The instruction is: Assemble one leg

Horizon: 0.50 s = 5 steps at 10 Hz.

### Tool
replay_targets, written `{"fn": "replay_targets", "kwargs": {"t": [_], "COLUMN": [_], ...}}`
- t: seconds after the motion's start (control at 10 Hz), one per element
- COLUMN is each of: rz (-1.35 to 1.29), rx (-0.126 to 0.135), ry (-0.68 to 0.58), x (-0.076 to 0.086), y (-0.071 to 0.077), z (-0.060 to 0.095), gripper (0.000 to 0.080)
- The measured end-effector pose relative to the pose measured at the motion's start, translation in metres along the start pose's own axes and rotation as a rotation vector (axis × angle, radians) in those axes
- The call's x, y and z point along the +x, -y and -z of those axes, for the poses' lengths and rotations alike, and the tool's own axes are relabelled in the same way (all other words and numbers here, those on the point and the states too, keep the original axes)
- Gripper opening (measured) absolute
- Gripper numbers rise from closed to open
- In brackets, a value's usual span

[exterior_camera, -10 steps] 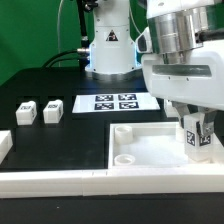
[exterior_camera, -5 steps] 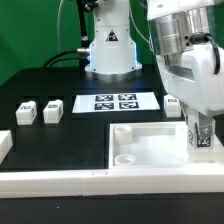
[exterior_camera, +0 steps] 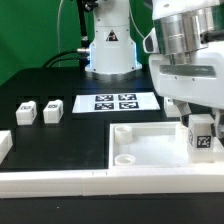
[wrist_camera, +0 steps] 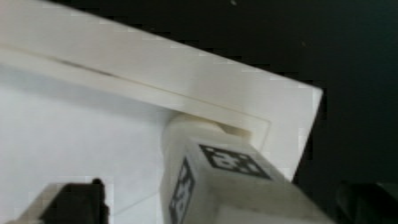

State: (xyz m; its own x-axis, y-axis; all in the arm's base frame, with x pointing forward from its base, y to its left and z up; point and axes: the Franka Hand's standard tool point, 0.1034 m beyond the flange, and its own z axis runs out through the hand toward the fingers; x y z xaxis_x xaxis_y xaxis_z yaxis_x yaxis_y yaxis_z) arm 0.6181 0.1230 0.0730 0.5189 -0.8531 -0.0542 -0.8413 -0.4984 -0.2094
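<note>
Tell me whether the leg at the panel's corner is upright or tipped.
Upright. In the exterior view the leg stands vertical at the panel's corner on that view's right, tag facing the camera, directly beneath the hand. Whether it is fully seated: cannot tell.

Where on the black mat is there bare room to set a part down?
Bare mat lies between the two loose legs and the square panel, below the marker board. It is crowded at the panel's corner on the exterior view's right, where the gripper is at the leg.

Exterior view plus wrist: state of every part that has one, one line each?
gripper: over the panel's corner, open
leg: upright, at the panel's corner on the exterior view's right
panel: flat on table
two spare legs: lying loose, untouched
marker board: flat, bare
</note>
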Motion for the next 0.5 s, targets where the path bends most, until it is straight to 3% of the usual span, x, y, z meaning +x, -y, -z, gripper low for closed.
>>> {"fn": "replay_targets", "kwargs": {"t": [0.3,0.5], "rz": [0.505,0.702], "rx": [-0.043,-0.055], "ry": [0.019,0.018], "x": [0.008,0.011], "y": [0.003,0.003], "z": [-0.001,-0.002], "gripper": [0.0649,0.0649]}}
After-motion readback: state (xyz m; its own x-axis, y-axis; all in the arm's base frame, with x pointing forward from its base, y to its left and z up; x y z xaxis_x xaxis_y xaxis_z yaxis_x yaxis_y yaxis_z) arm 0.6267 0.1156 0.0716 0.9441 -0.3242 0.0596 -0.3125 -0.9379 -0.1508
